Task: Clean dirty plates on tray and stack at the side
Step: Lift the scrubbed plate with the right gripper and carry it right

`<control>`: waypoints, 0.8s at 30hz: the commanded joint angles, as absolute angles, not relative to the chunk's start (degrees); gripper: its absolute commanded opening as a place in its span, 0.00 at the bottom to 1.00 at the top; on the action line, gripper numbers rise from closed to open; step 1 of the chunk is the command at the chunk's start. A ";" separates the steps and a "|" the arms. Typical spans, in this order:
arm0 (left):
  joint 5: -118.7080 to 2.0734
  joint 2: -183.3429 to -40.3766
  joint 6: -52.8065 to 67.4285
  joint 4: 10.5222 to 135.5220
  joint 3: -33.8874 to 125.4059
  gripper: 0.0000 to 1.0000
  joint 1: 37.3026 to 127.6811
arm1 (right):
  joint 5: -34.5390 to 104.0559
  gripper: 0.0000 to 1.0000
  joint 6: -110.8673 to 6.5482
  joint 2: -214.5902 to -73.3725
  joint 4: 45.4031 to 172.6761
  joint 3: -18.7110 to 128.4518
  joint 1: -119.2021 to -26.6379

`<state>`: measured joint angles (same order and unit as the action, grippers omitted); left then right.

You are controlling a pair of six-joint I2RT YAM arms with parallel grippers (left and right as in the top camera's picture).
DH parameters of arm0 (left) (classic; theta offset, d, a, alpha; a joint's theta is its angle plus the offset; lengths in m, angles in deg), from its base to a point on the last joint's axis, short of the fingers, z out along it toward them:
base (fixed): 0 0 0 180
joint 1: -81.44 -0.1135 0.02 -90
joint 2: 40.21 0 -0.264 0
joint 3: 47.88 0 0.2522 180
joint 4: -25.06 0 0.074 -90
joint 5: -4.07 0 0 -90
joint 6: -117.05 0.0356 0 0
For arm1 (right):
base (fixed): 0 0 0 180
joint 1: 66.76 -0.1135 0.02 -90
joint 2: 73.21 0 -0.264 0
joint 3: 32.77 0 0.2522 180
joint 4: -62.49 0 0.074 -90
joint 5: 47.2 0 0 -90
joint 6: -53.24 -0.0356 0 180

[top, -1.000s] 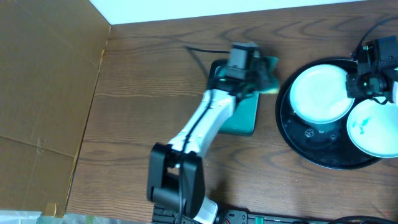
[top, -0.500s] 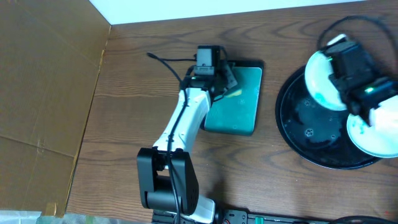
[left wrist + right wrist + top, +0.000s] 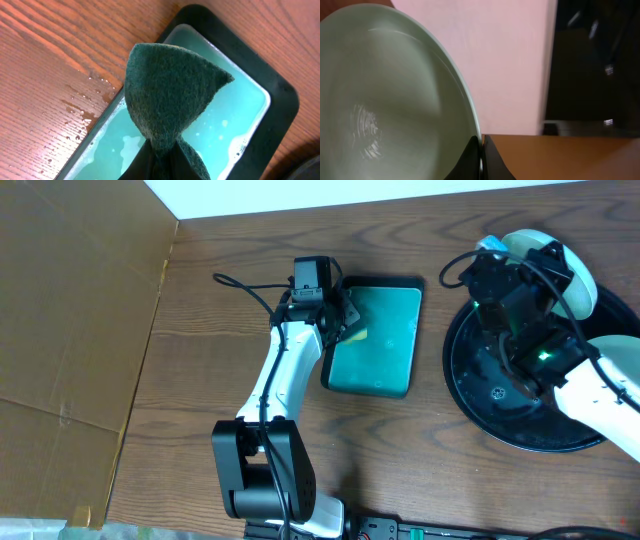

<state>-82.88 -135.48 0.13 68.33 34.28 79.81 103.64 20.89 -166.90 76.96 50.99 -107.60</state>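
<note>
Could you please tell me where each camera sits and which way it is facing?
Overhead: above the wooden table, looking straight down; round black tray and both arms show.
Left wrist: on the left gripper, looking down at its dark green scouring pad over the rectangular teal tray; fingertips show.
Right wrist: on the right gripper, facing a pale wall; round white plate clamped at its rim.
Shared: overhead and left wrist both show the teal tray.

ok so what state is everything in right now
left gripper: shut on the sponge
sponge: pinched into a fold, above the teal tray
teal tray: flat on the table, wet and soapy
right gripper: shut on the plate's rim
plate: held up, tilted
black tray: flat on the table
table: water drops beside the teal tray
</note>
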 commanded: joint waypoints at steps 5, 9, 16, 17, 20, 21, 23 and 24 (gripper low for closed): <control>-83.45 -135.37 1.11 68.57 34.39 0.07 79.46 | 107.29 0.01 33.78 -165.72 73.88 51.58 -109.37; -83.45 -135.37 1.11 68.57 34.39 0.07 79.46 | 106.18 0.01 27.71 -165.72 76.42 51.54 -109.10; -83.45 -135.37 1.11 68.60 34.39 0.07 79.46 | 80.08 0.01 0.32 -165.85 94.43 51.52 -102.02; -83.45 -135.37 1.11 68.60 34.39 0.07 79.46 | 79.55 0.01 -4.69 -165.81 93.73 51.52 -100.30; -83.45 -135.37 1.11 68.60 34.39 0.07 79.46 | 78.16 0.01 -14.57 -165.08 91.37 51.54 -95.27; -83.45 -135.37 1.11 68.60 34.39 0.07 79.46 | 75.82 0.01 -16.95 -164.69 91.19 51.56 -93.59; -83.45 -135.37 1.09 68.60 34.39 0.07 79.46 | 65.17 0.01 -21.80 -163.58 91.72 51.56 -88.60; -83.45 -135.37 1.09 68.60 34.39 0.07 79.46 | 59.64 0.01 -23.22 -163.18 92.07 51.56 -86.29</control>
